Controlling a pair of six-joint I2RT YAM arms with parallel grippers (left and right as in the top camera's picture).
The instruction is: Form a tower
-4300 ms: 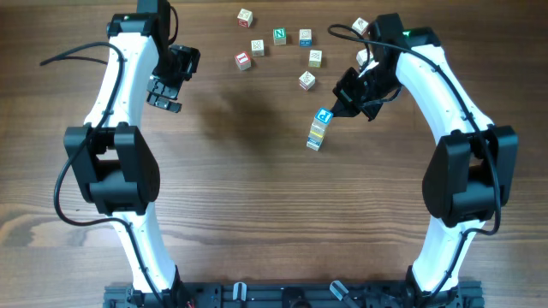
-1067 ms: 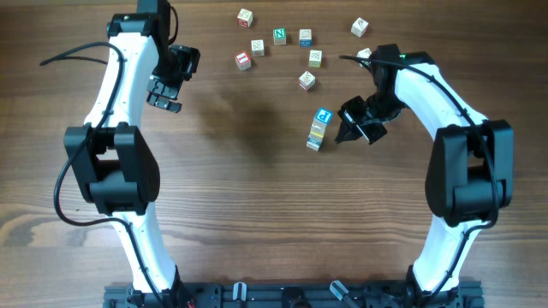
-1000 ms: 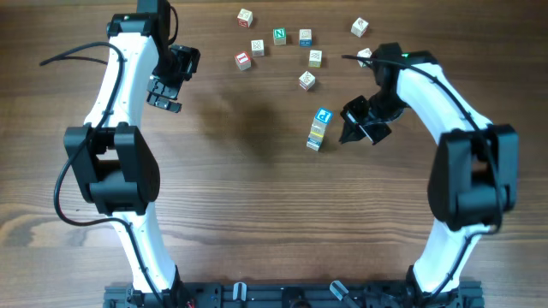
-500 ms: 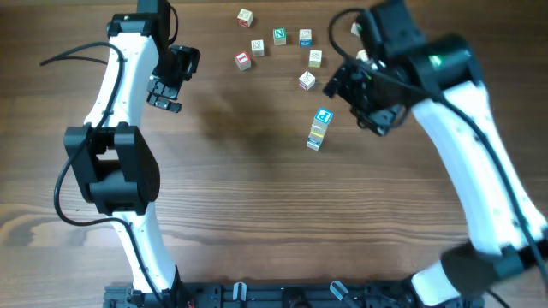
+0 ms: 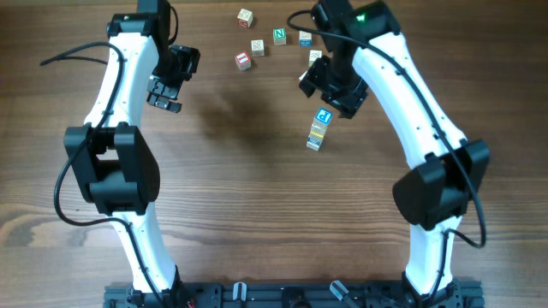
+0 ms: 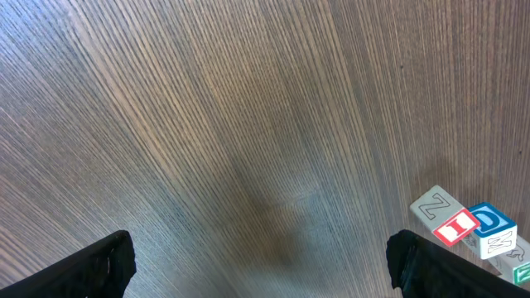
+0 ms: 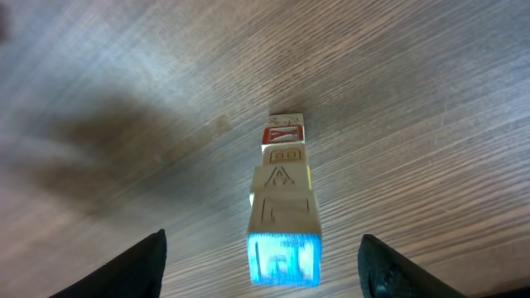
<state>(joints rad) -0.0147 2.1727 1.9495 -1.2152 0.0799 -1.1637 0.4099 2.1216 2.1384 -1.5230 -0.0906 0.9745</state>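
Two fingers (image 7: 124, 266) of the right gripper (image 5: 329, 91) stand wide apart with nothing between them. They hang straight over the tower (image 7: 283, 217), and the right wrist view looks down along its pale sides to a red-faced cube (image 7: 283, 135) at the foot. I count about five cubes, capped by a blue face (image 5: 323, 116). The tower stands on the bare table (image 5: 257, 214) right of the middle, free of any touch. The loose cubes (image 5: 279, 35) lie scattered near it toward the far edge. Well apart on the other side, the left gripper (image 5: 163, 92) is also spread wide and holds nothing. Each cube is likely light, stiff wood with smooth flat faces, so it should not crush. It could slip if pinched on an edge, so a loose one is best taken squarely on two opposite faces, near its middle. Nothing binds the stack, so it probably topples at any sideways nudge. I would not grip it at all, and would load it only from straight above onto the blue top.
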